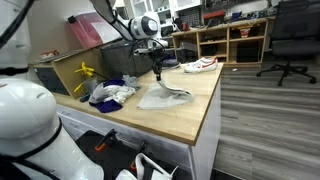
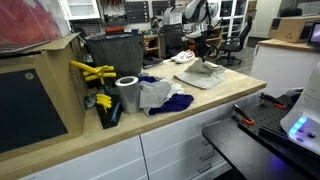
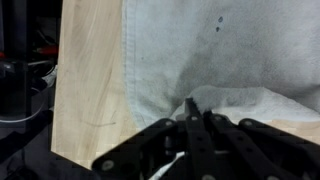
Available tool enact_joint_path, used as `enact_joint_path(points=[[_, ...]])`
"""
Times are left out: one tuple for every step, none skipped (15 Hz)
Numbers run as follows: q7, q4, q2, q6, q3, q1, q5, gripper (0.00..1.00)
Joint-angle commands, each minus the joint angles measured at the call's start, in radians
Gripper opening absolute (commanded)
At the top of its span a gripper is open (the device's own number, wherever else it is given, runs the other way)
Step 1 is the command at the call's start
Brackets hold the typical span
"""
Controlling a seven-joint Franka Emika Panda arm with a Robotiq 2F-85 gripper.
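Claw (image 3: pixel 190 110) tight on cloth (image 3: pixel 215 50) edge

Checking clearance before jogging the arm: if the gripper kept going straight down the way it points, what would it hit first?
The grey cloth that the gripper seems to pinch in its shut tips, then probably the wooden countertop just beneath. The gap between them is unclear.
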Motion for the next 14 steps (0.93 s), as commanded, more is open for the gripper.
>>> enact_joint_path(points=[[0.107, -0.005, 0.001, 0.053, 0.003, 0.007, 0.033, 0.01], [0.14, 0.0, 0.006, 0.061, 0.004, 0.009, 0.041, 0.01], [0.164, 0.002, 0.009, 0.066, 0.006, 0.009, 0.05, 0.01], [0.19, 0.004, 0.011, 0.066, 0.009, 0.012, 0.059, 0.01], [0.209, 0.003, 0.014, 0.069, 0.011, 0.014, 0.065, 0.01], [0.233, 0.002, 0.016, 0.066, 0.014, 0.017, 0.071, 0.01], [0.255, 0.0, 0.017, 0.067, 0.017, 0.02, 0.076, 0.01], [0.28, -0.001, 0.021, 0.067, 0.021, 0.024, 0.083, 0.01], [0.304, 0.001, 0.026, 0.068, 0.024, 0.028, 0.088, 0.01], [0.332, 0.007, 0.035, 0.063, 0.029, 0.033, 0.095, 0.01], [0.358, 0.012, 0.042, 0.064, 0.033, 0.038, 0.1, 0.01], [0.384, 0.018, 0.05, 0.061, 0.038, 0.042, 0.106, 0.01], [0.408, 0.025, 0.058, 0.063, 0.042, 0.046, 0.108, 0.01], [0.431, 0.032, 0.068, 0.064, 0.045, 0.05, 0.112, 0.01]])
